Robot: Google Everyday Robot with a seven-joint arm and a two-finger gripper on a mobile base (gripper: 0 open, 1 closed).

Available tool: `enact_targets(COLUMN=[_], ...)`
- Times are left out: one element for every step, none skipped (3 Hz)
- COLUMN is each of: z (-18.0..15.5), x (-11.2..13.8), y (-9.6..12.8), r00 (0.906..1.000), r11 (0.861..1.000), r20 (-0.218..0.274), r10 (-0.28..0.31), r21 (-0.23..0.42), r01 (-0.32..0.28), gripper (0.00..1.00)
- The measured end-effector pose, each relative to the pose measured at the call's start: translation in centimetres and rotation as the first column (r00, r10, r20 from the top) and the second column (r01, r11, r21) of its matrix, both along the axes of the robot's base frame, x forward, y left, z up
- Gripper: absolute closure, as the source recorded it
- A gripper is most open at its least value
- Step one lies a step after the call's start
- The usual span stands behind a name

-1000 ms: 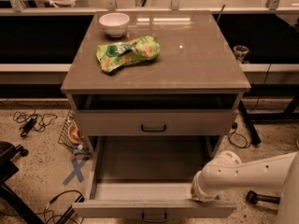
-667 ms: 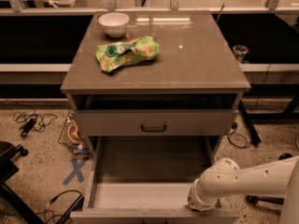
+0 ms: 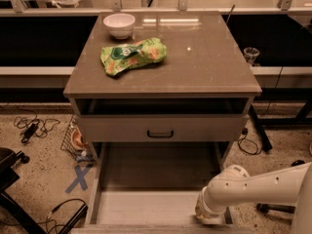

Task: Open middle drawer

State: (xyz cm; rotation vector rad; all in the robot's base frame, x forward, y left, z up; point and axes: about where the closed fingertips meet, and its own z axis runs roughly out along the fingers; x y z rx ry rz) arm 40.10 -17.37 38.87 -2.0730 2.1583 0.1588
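Pincer [image 3: 210, 219] sits at the near right corner of the pulled-out middle drawer [image 3: 146, 206]; it's about a quarter open and opening, with nothing visibly held.

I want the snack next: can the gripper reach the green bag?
Likely yes: the gripper sits low at the open middle drawer's front right; the green bag lies uncovered on the cabinet top.

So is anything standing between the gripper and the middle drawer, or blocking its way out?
Nothing visible does. The gripper sits right at the front right corner of the middle drawer, which is pulled far out. The floor ahead of it is out of view.
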Motion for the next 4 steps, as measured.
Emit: enact_targets(z=[-0.07,-0.17,-0.25,-0.25], x=[-0.08,-0.18,-0.26,-0.26], y=[0.02,0.05,0.07,0.07], r00=[1.0000,1.0000,1.0000,1.0000], r11=[1.000,1.000,1.000,1.000], r20=[-0.002,-0.005,-0.007,-0.007], r10=[0.001,0.001,0.002,0.002], r21=[0.000,0.000,0.001,0.001], r01=[-0.001,-0.001,-0.002,-0.002], gripper=[0.53,0.22,0.00,0.00])
